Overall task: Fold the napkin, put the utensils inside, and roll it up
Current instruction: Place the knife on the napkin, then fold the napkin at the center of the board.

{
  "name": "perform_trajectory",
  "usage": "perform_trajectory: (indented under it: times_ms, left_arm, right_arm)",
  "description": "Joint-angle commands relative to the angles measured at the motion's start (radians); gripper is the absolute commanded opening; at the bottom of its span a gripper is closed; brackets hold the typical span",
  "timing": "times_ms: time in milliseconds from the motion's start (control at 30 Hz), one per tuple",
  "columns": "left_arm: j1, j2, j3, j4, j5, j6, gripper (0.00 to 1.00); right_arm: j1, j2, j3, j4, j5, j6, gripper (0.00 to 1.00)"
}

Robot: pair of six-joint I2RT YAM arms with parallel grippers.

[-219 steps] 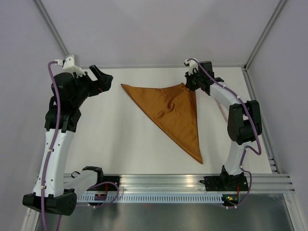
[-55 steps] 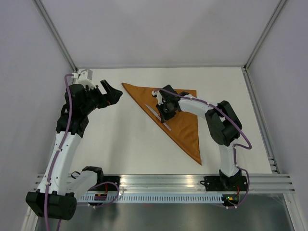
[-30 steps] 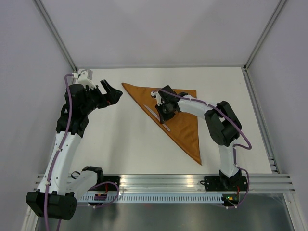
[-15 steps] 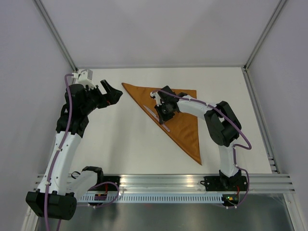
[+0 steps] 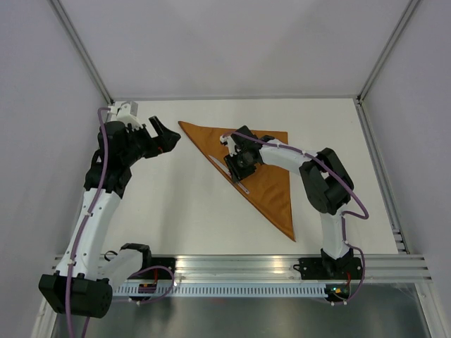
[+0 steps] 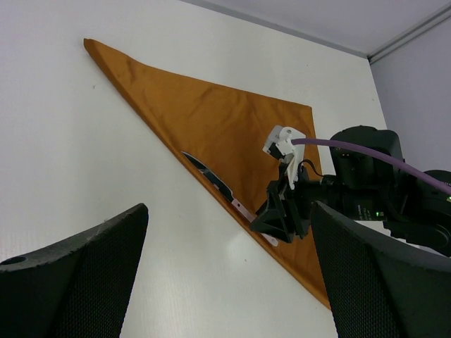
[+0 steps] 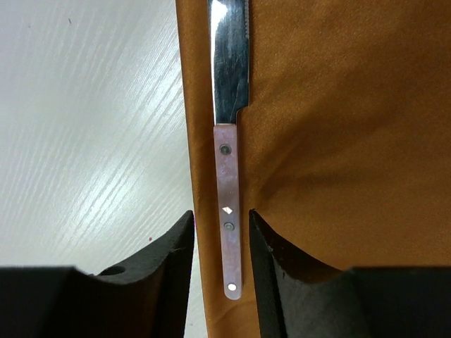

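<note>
The napkin (image 5: 262, 163) is lying folded into a triangle on the white surface (image 5: 176, 211), nearer the far edge than the near one. One short side is running parallel to the far edge, and the long diagonal edge is slanting down from its far-left corner to a tip pointing at the near edge.

A knife (image 7: 229, 162) is resting on the cloth just inside that diagonal edge and in line with it, with the silvery blade toward the far-left corner and the pale riveted handle toward the near tip.

The right jaws are hanging low over the handle. Their two dark fingers (image 7: 282, 264) are straddling it with a thin gap seemingly showing on each side, so they are looking released rather than clenched, though the gaps are slight.

The left jaws are gaping wide and holding nothing. They are hovering above bare surface near the far-left corner, well apart from the napkin.
</note>
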Motion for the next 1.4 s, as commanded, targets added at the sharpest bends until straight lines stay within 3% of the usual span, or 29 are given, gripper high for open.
perform_trajectory:
  times_ms: [0, 67, 133, 333, 433, 467, 633, 767, 967, 1133, 1367]
  left_arm:
    - [0.001, 0.005, 0.02, 0.015, 0.035, 0.033, 1.0]
    - [-0.011, 0.005, -0.005, 0.067, 0.101, 0.044, 1.0]
    - [-0.051, 0.003, -0.029, 0.101, 0.08, 0.054, 1.0]
    - [-0.422, 0.035, -0.099, 0.234, -0.208, 0.143, 1.0]
    - [-0.612, 0.048, -0.181, 0.374, -0.337, 0.208, 1.0]
    - [-0.72, 0.055, -0.204, 0.389, -0.383, 0.266, 1.0]
    - [-1.037, 0.135, -0.414, 0.788, -0.614, 0.485, 1.0]
    - [-1.233, 0.277, -0.495, 1.058, -0.656, 0.656, 1.0]
    - [-1.373, 0.521, -0.479, 1.253, -0.661, 0.818, 0.99]
    - [-1.49, 0.76, -0.37, 1.319, -0.741, 0.962, 0.98]
    - [-1.519, 0.925, -0.236, 1.307, -0.752, 0.983, 0.91]
  right_arm:
    - [0.006, -0.07, 0.054, -0.057, -0.019, 0.006, 0.43]
    - [0.001, -0.105, 0.074, -0.08, -0.008, -0.004, 0.45]
    - [-0.032, -0.154, 0.097, -0.088, -0.02, -0.004, 0.46]
    - [-0.242, -0.253, 0.145, -0.122, -0.143, 0.011, 0.49]
    - [-0.409, -0.315, 0.068, -0.097, -0.168, -0.007, 0.49]
    - [-0.443, -0.329, 0.041, -0.089, -0.183, -0.013, 0.5]
    - [-0.633, -0.379, -0.076, -0.089, -0.257, -0.058, 0.49]
    - [-0.738, -0.386, -0.104, -0.077, -0.269, -0.063, 0.49]
    - [-0.795, -0.386, -0.119, -0.069, -0.263, -0.066, 0.49]
    - [-0.807, -0.38, -0.116, -0.071, -0.264, -0.067, 0.48]
    - [-0.809, -0.389, -0.119, -0.066, -0.269, -0.064, 0.46]
